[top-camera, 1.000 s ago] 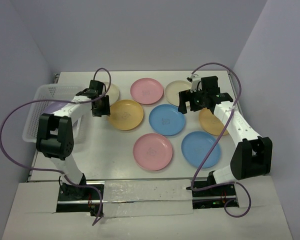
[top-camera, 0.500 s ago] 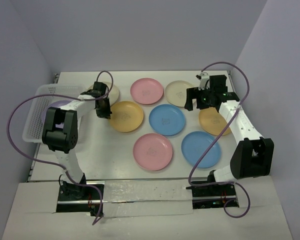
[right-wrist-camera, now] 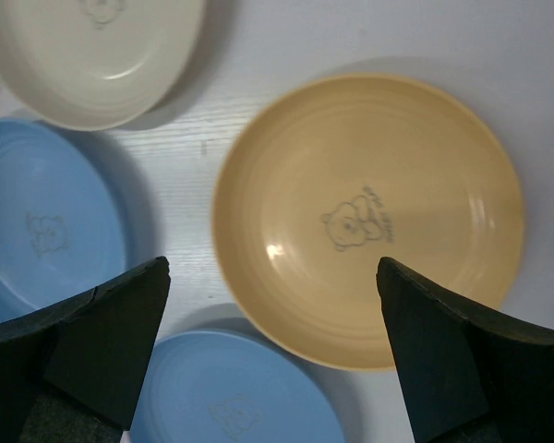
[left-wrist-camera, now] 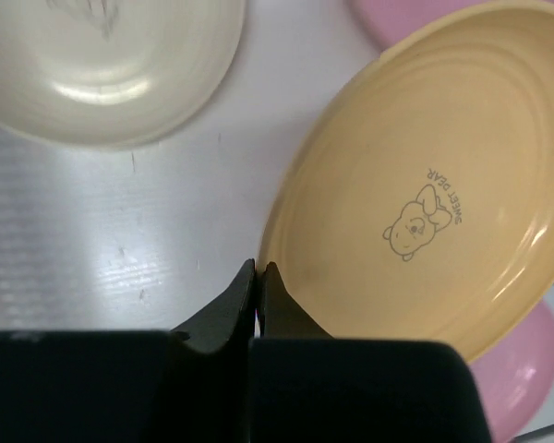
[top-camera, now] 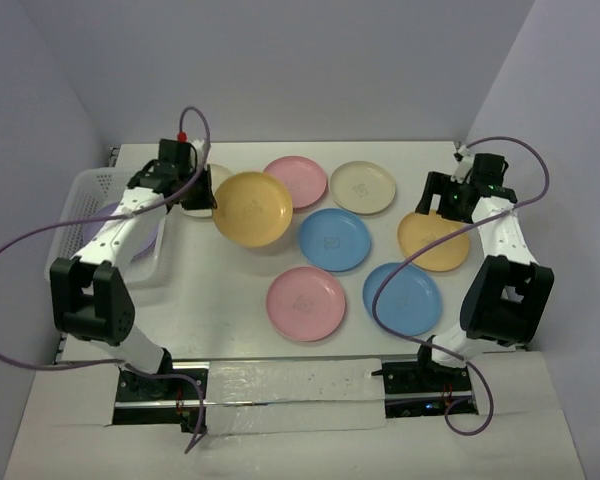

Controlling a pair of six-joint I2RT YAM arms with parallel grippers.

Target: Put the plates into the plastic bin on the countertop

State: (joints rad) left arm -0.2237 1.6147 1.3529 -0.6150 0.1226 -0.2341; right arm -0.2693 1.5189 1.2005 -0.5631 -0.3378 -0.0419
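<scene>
L gripper (left-wrist-camera: 258, 279) clamped on the near rim of a yellow-orange plate (top-camera: 252, 208), held tilted above the countertop (top-camera: 220, 300) btw. a cream plate (left-wrist-camera: 102, 65) and a pink plate (top-camera: 298, 178), to the right of the plastic bin (top-camera: 88, 188). R gripper (right-wrist-camera: 270, 277) spread wide, holding nothing, over a second yellow-orange plate (right-wrist-camera: 369, 217) lying flat beside two blue plates (right-wrist-camera: 46, 231).
</scene>
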